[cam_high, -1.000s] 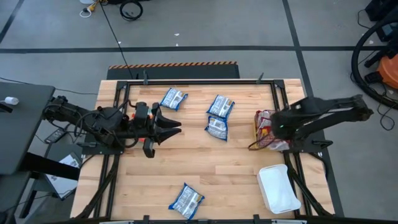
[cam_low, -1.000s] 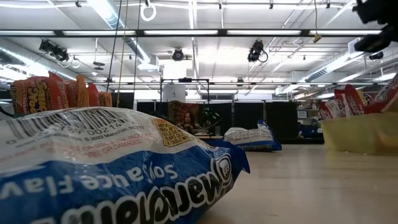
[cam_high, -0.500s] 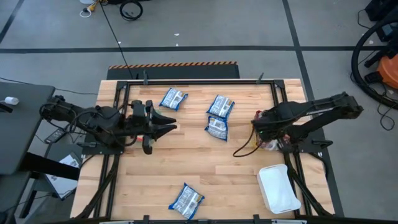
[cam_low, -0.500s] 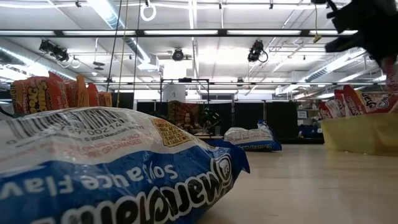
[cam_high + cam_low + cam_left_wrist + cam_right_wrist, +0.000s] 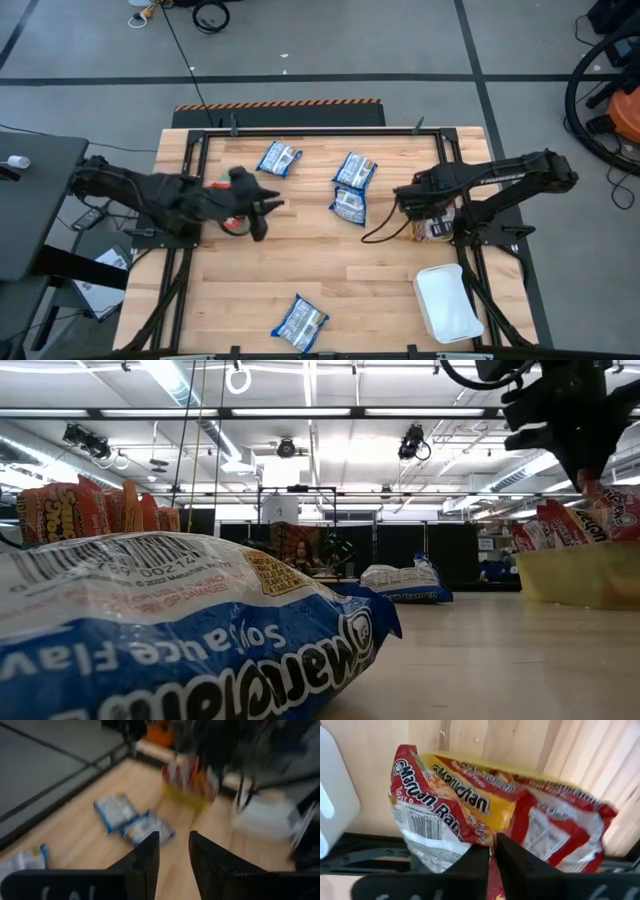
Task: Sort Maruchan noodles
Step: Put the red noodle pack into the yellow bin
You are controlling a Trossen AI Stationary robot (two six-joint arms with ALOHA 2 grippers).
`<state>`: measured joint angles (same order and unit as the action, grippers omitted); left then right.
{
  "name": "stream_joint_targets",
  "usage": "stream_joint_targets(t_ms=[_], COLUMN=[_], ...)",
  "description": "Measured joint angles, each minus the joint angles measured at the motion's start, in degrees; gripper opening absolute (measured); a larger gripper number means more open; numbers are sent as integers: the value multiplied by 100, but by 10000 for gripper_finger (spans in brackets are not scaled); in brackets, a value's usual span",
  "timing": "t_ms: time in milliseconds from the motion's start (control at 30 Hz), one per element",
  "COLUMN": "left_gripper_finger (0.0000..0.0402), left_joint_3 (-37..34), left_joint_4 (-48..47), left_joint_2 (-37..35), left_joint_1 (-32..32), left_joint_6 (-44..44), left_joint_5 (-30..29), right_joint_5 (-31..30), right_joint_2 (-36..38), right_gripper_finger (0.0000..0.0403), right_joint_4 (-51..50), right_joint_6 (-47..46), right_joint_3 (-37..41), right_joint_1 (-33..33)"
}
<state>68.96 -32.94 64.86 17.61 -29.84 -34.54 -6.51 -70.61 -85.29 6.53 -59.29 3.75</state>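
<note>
Several blue-and-white Maruchan noodle packets lie flat on the wooden table (image 5: 380, 290): one far left (image 5: 279, 158), two at the far middle (image 5: 354, 170) (image 5: 348, 206), one at the near edge (image 5: 300, 322) (image 5: 180, 630). Red packets (image 5: 545, 820) stand in the yellow bin (image 5: 580, 575) at the right. My right gripper (image 5: 415, 203) (image 5: 493, 852) (image 5: 586, 478) points down over that bin, shut on a red packet (image 5: 435, 805). My left gripper (image 5: 268, 205) (image 5: 174, 845) hangs open and empty above the table's left part, slanting down toward the middle packets. My right gripper pinches an edge of the red-and-white packet (image 5: 487, 839) between its two nearly closed fingers, coming from above and pointing down. The packet hangs below the fingers among the other red packets in the yellow bin. Whether it rests on them I cannot tell.
A white bin (image 5: 447, 303) stands at the near right corner. Orange packets (image 5: 70, 510) show at the left in the low view. Black frame rails (image 5: 320, 130) run along the table's far and side edges. Bare wood lies between the middle packets and the near one.
My left gripper has tipped downward and sunk a good way, staying open. My right gripper has gone toward the table's left along the yellow bin and come down into the low view with the red packet below it.
</note>
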Motion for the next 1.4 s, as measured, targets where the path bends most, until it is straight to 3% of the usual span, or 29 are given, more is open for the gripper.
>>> stream_joint_targets(t_ms=[200, 300, 433, 533, 667, 900, 1167, 1400], left_gripper_finger=[110, 110, 110, 110, 110, 110, 110, 110], left_joint_3=[-2, -2, -4, -4, -4, -4, -4, -4], left_joint_4=[-298, -280, -180, 276, 1136, 1339, 1257, 292], left_joint_2=[746, 1228, 1887, 2236, 2560, 2709, 2709, 2712], left_joint_1=[246, 400, 559, 759, 1021, 1375, 1822, 2013], left_joint_6=[61, 327, 361, 336, 19, -1016, -1774, -2307], left_joint_5=[686, 1069, 1488, 1755, 1966, 1794, 1375, 889], right_joint_5=[-93, -393, -347, -114, 309, 1382, 746, 202], right_joint_2=[68, 165, 422, 518, 545, 96, -149, -137], right_gripper_finger=[88, 112, 136, 146, 148, 134, 132, 132], right_joint_4=[-305, -490, -491, -250, 301, 267, 807, 1822], right_joint_6=[-897, -1214, -1487, -1794, -2290, -3173, -4488, -6041], right_joint_3=[-151, -423, -965, -1274, -1048, -231, 910, 1590], right_joint_1=[13, 13, 61, 229, 805, 1549, 1642, 1387])
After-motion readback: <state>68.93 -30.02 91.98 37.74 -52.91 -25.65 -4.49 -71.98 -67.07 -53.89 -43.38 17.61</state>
